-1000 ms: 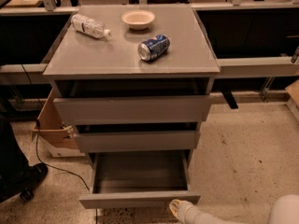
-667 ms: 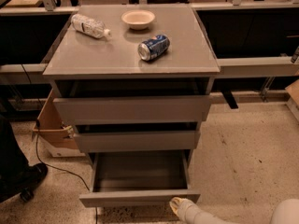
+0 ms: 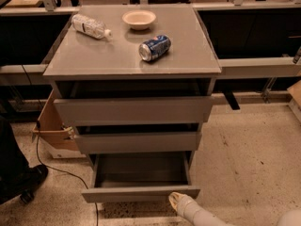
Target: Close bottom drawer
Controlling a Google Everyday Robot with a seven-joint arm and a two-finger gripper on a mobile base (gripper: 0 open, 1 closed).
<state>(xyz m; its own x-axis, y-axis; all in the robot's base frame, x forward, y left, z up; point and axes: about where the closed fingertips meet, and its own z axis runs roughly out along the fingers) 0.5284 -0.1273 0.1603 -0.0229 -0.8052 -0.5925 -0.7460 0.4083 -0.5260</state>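
The bottom drawer (image 3: 140,193) stands pulled out, with the gripper (image 3: 178,202) just below its front's right end; the gripper is shut. A bottle (image 3: 89,26), bowl (image 3: 138,19) and can (image 3: 154,48) sit on the cabinet top (image 3: 94,60). A box (image 3: 49,126) rests on the speckled floor (image 3: 249,164).

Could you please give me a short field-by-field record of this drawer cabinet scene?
bottom drawer: pulled well out, not closed
middle drawer: front set further in than the bottom one
top drawer: likewise further in
end effector: low, just in front of the bottom drawer's front, toward its right end; contact unclear
cabinet top: water bottle lying down, bowl upright, soda can on its side
left of cabinet: cardboard box
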